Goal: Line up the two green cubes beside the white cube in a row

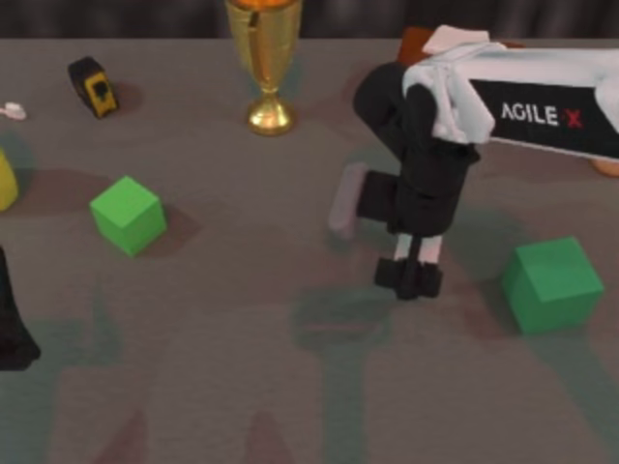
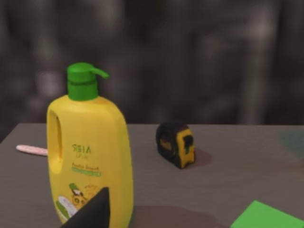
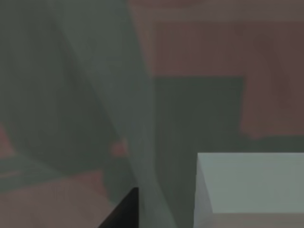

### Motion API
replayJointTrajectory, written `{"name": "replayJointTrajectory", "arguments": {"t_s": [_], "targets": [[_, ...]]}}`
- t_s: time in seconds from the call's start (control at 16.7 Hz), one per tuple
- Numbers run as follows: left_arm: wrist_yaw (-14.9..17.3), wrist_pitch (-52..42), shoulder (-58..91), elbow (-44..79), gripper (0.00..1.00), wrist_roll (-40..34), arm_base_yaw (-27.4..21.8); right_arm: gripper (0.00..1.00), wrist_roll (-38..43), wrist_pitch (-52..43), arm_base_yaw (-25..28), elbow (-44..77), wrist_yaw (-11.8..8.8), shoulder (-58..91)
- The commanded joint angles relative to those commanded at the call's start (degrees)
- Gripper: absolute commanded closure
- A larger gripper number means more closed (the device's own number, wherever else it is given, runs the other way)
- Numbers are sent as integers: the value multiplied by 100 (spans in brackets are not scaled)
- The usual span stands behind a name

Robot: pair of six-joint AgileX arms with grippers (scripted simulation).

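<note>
The table is a matte grey-brown surface (image 1: 242, 387), mottled with soft greenish and reddish shadows, and behind its far edge the room falls away into a dark, blurred backdrop (image 2: 190, 57).

The right arm, white-shelled with AGILE X lettering, reaches in from the right, and its black right gripper (image 1: 410, 275) hangs over the middle of the table. I cannot tell whether its fingers are spread or pressed together. Just below that wrist sits the small pale white cube (image 1: 345, 200), partly hidden by the black gripper body — the right wrist view shows a pale block (image 3: 247, 185) close by.

The smaller lime-green cube (image 1: 128, 214) rests left of centre, well apart from the white one. The larger emerald-green cube (image 1: 552, 284) sits on the right, near the gripper but not touching it.

At the far edge stand a gold metal trophy cup (image 1: 265, 58) and a black-and-yellow tape measure (image 1: 93, 86). A yellow pump bottle with a green cap (image 2: 88, 147) stands at the left edge. The left gripper (image 1: 12, 333) is parked at the near left — its fingers can't be made out.
</note>
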Motion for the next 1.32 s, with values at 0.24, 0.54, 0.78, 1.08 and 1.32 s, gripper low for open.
{"name": "replayJointTrajectory", "arguments": {"t_s": [0.24, 0.54, 0.78, 1.08, 1.32], "targets": [[0, 0, 0, 0, 0, 0, 0, 98, 0, 0, 0, 0, 0, 0], [0, 0, 0, 0, 0, 0, 0, 100, 0, 0, 0, 0, 0, 0], [0, 0, 0, 0, 0, 0, 0, 100, 77, -130, 2, 8, -68, -197], [0, 0, 0, 0, 0, 0, 0, 100, 73, -755, 21, 454, -71, -351], [0, 0, 0, 0, 0, 0, 0, 100, 64, -1447, 51, 931, -72, -570]]}}
